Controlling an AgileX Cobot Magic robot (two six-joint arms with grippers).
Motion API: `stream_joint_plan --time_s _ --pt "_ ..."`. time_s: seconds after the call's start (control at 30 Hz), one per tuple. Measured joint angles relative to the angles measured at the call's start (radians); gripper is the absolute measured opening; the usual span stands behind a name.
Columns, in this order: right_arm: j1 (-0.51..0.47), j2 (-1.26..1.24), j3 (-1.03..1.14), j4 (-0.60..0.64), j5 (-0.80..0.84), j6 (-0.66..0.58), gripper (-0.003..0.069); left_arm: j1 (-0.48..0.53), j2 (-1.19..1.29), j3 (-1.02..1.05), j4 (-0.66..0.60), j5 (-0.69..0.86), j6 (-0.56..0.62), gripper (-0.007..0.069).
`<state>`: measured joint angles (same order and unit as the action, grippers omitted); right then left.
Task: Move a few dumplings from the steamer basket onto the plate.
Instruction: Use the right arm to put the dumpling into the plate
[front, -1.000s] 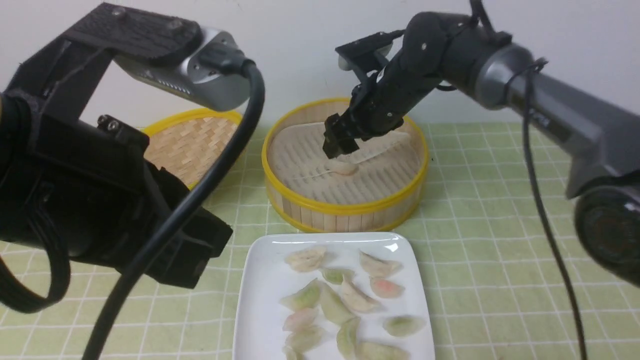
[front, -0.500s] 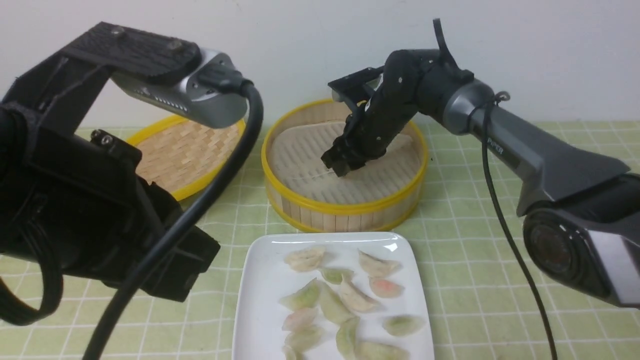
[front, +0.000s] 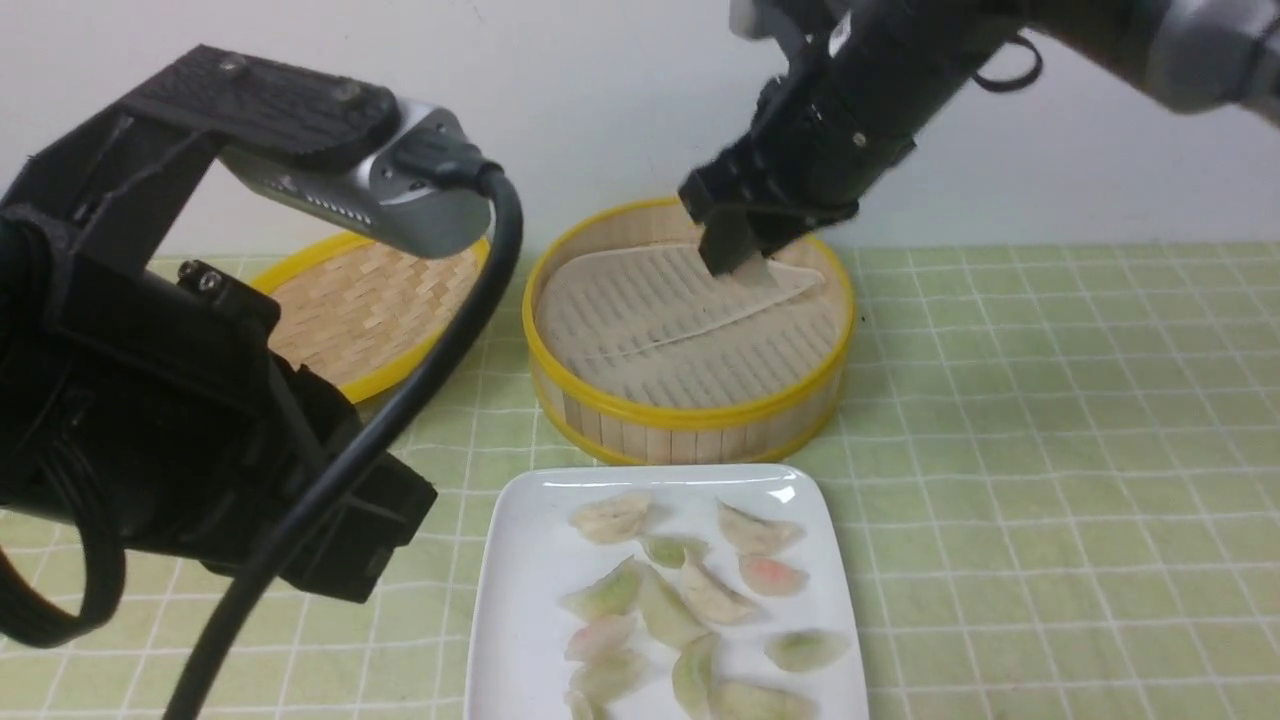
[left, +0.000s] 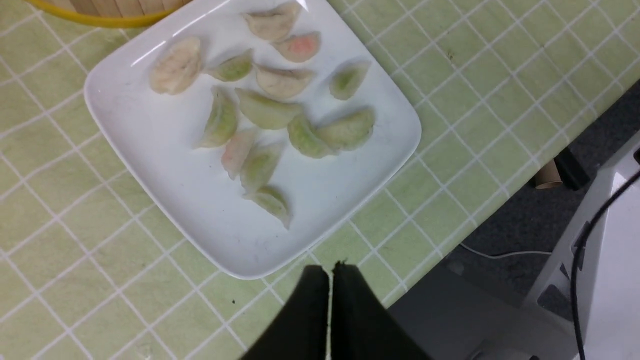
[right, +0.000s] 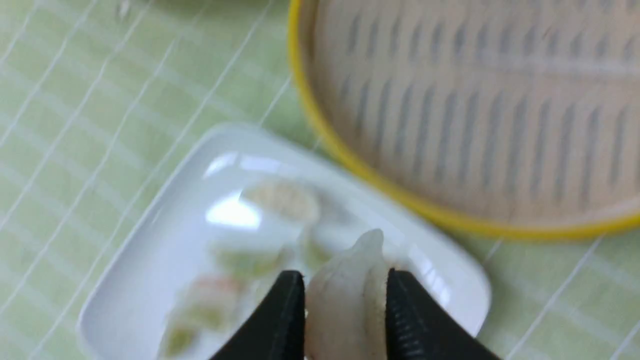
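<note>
My right gripper hangs above the plate's far edge, in front of the steamer basket, shut on a whitish dumpling held between its black fingers. The basket shows only its pale ribbed liner; no dumpling lies in it. The white plate in front of the basket holds several pale green, pinkish and whitish dumplings; they also show in the left wrist view. My left gripper is shut and empty, above the cloth beside the plate's edge.
A shallow woven lid with a yellow rim lies left of the basket. A green checked cloth covers the table. The table's near edge and the floor with cables show in the left wrist view. My left arm fills the front view's left.
My right gripper went down into the basket, shut on the last dumpling there and has lifted it up and toward the plate. The basket now shows only its liner. The left arm barely moved.
</note>
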<state>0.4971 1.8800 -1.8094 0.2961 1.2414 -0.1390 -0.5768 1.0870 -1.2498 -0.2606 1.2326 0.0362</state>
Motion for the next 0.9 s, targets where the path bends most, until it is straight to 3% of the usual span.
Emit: stream_joint_plan --time_s 0.1,0.23,0.33,0.5,0.77,0.9 --pt "0.059 -0.160 0.274 0.013 -0.033 -0.003 0.0192 0.000 0.000 0.000 0.000 0.000 0.000 -0.0006" --pt "0.165 -0.310 0.622 0.022 -0.275 -0.005 0.0192 0.000 0.000 0.000 0.000 -0.002 0.000 -0.0006" --pt "0.193 -0.320 0.742 0.026 -0.408 -0.004 0.0192 0.000 0.000 0.000 0.000 -0.005 0.000 -0.0006" --pt "0.194 -0.247 0.776 0.027 -0.491 0.013 0.0211 0.000 0.000 0.000 -0.001 -0.006 0.000 -0.0006" --pt "0.194 -0.165 0.777 0.003 -0.573 0.013 0.0563 0.000 0.000 0.000 -0.017 -0.006 0.000 -0.0006" --pt "0.194 -0.216 0.750 -0.005 -0.522 0.036 0.0607 0.000 0.000 0.000 -0.025 -0.006 0.001 -0.0006"
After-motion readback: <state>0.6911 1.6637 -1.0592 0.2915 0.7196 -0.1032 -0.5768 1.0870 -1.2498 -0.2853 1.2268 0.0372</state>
